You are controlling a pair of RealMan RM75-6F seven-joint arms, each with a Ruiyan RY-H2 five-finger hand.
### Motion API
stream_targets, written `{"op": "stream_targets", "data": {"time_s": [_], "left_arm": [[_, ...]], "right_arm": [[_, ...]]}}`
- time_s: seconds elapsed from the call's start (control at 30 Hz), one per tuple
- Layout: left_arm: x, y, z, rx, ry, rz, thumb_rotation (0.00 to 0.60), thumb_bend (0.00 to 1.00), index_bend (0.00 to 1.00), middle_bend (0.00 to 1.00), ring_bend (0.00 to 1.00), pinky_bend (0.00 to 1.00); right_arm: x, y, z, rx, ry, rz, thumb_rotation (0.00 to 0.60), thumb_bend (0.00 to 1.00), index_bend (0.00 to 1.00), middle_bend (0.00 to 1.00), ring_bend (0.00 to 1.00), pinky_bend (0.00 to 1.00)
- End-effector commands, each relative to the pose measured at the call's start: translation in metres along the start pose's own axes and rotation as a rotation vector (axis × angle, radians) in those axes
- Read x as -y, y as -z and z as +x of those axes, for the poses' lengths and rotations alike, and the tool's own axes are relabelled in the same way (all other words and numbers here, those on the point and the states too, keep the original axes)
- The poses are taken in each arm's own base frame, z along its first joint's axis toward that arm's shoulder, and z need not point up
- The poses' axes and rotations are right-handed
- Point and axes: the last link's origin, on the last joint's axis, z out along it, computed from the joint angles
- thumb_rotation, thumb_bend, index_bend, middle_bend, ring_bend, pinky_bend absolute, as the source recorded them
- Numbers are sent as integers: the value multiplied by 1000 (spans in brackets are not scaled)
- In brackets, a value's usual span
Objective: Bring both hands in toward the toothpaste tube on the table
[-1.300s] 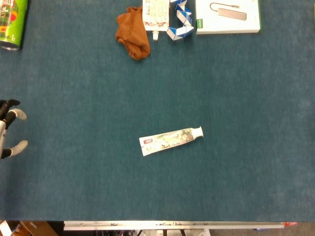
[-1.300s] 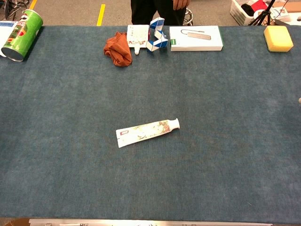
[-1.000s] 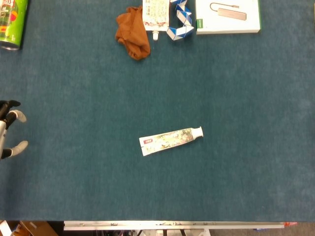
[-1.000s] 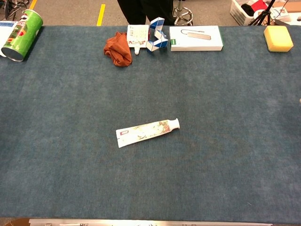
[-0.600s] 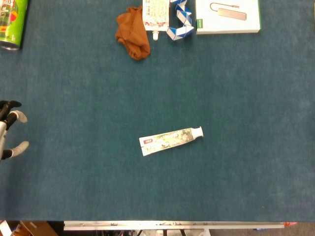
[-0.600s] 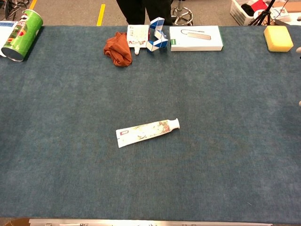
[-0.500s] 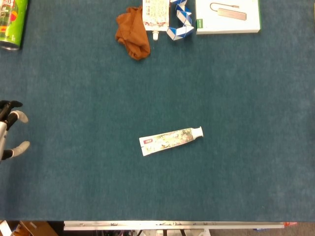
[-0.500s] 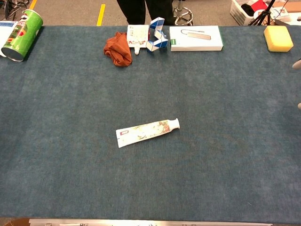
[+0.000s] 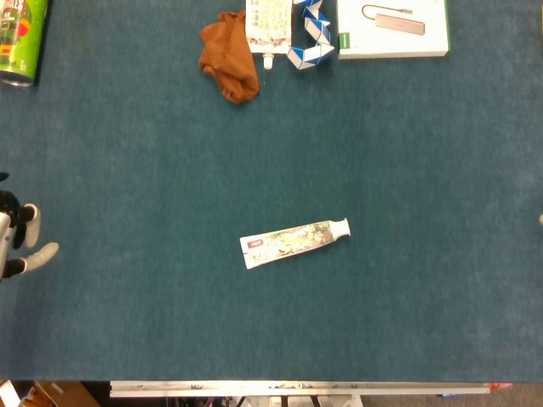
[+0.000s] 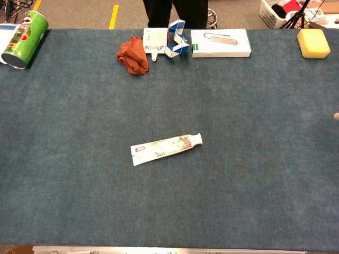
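Toothpaste tube [image 9: 293, 242] flat on table [image 9: 170, 322], near centre, cap end toward right and tilted slightly toward far edge, crimped end toward left; same toothpaste tube in chest view [image 10: 165, 147], untouched

Left hand [image 9: 19, 237] at far left edge of head view, partly cut off by frame; pale fingertips [image 9: 44, 251] spread apart, holding nothing, well apart from tube

Right hand [image 10: 336, 116] barely in view: only a small pale tip at right edge of chest view, with a matching speck at right edge of head view; released or clenched cannot be told, well apart from tube

Along far edge of table: green can [image 10: 21, 39] lying at left corner, orange cloth [image 10: 132, 55], printed white pouch [image 10: 154, 40] just beside cloth, blue-and-white twist puzzle [image 10: 176, 39], white box [image 10: 221, 43] with green end, yellow sponge [image 10: 313, 43] at right corner

Beyond far edge, dark-trousered legs [image 10: 175, 13] of a standing person
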Motion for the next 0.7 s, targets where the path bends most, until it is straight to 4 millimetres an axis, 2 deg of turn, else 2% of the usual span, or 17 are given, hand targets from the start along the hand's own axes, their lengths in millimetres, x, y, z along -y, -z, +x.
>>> {"op": "stream_targets", "data": {"time_s": [0.03,0.27,0.37,0.43,0.7], "left_arm": [[0,1,1,5,8,2,600,0,921,985,692,239],[-1,1,5,29,82,-6,599,0,983,1000,799,246],[-1,2,5,42,99,-22,522,0,993,1000,838,246],[-2,3,6,55,130,-37,495,0,998,1000,845,244],[1,4,7,73,153,-41,503,0,1000,1000,848,230]], "right_arm": [[0,-1,-1,10,-12,-7,600,0,1000,846,682,74],[1,-1,-1,61,-70,1,600,0,1000,879,706,73],[2,-1,0,76,-82,11,600,0,1000,881,708,74],[1,-1,0,79,-85,13,600,0,1000,881,708,74],[1,-2,-1,80,-83,-2,600,0,1000,881,708,74]]}}
